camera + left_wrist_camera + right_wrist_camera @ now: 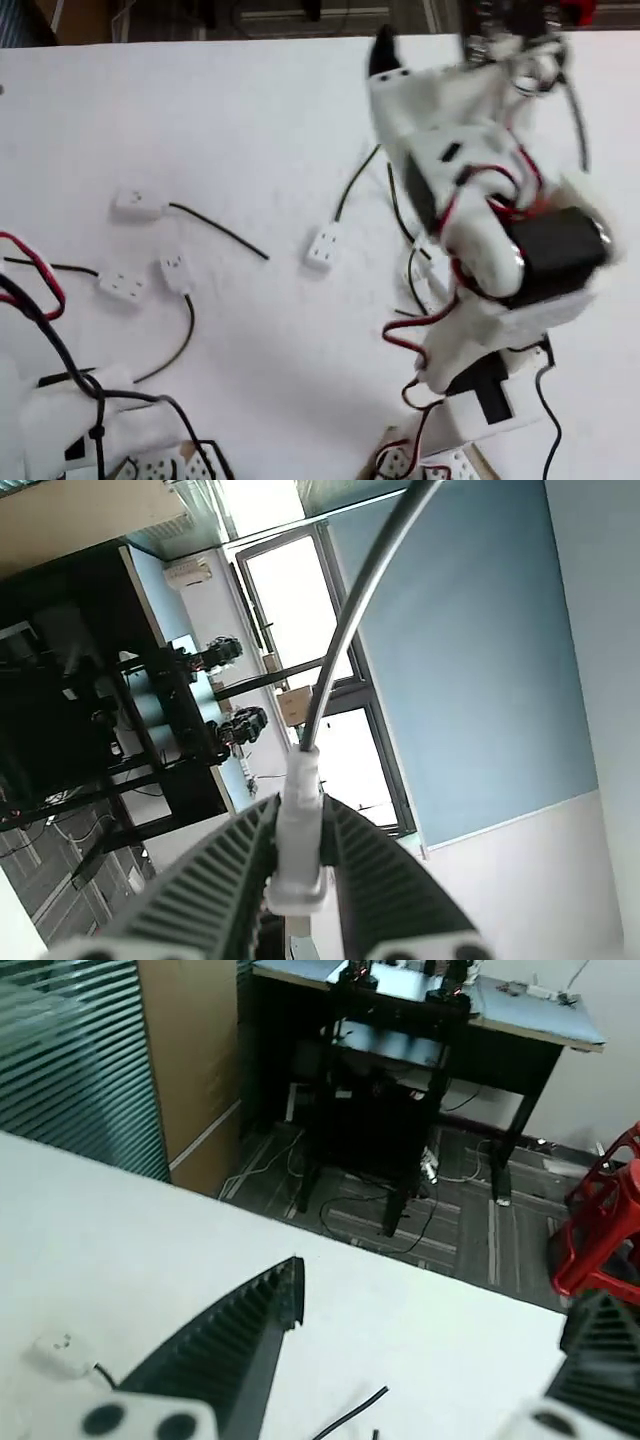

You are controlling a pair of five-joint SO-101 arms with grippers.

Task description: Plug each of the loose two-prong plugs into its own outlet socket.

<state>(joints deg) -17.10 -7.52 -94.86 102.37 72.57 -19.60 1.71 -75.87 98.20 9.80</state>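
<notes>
So the left gripper (300, 825) is clamped tight on a plug (297, 780). The plug is smooth white moulded plastic, a slim body that widens to a collar where the jaws meet. Its cord (350, 610) is thin and glossy, curving up and away. The plug is held up in the air with the room's windows behind it, nowhere near a socket. Both fingers (215, 880) are black with fine ribbing on the gripping faces, like a little washboard.

The right gripper (445, 1285) hangs over the white table (250, 130) with its jaws spread wide apart and nothing in them. It has the same black ribbed wedge-shaped fingers, and one white cord end (60, 1352) lies on the table beside it.

From the high view there are at least five small white cord-end blocks on the matte tabletop: one (137, 203), two (122, 286), three (176, 272), four and five (322, 247). They're boxy, and at least three show small dark slots on top. The second and third sit just beside each other, and the fourth is well apart. Each one trails a thin black cable.

The right arm (480, 230) is chunky white plastic with a black motor block and loose red and black wires.
</notes>
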